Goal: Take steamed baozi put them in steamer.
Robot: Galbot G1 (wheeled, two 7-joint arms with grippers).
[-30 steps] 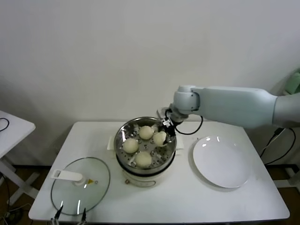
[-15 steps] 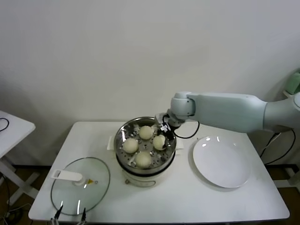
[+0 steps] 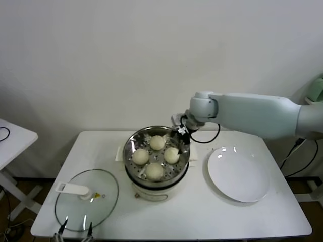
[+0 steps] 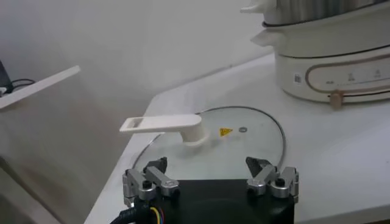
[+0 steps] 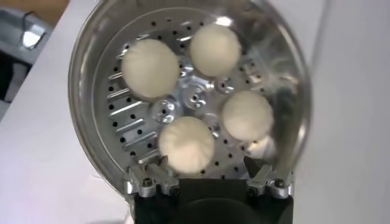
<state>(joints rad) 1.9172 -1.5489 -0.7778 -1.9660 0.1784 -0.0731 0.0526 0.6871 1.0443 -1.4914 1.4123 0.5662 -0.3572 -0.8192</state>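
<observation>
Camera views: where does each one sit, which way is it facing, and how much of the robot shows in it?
Head view: high, looking forward and down at the table; the right arm reaches over the steamer, right gripper open.
Left wrist view: low at the table's near edge, facing the glass lid; left gripper open.
Right wrist view: straight down into the steamer, four steamed baozi inside; its fingertips show.
Shared: steamer in all three; lid in head and left wrist.

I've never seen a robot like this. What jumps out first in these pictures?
Four small round cream-white buns sit together in the round shiny steel steamer basket atop a cream-white electric pot at the table's middle. The long pale right arm reaches over the basket's far rim, its claw open and empty just above the buns. A flat white plate lies bare to the right; a round glass lid rests at the front left.
</observation>
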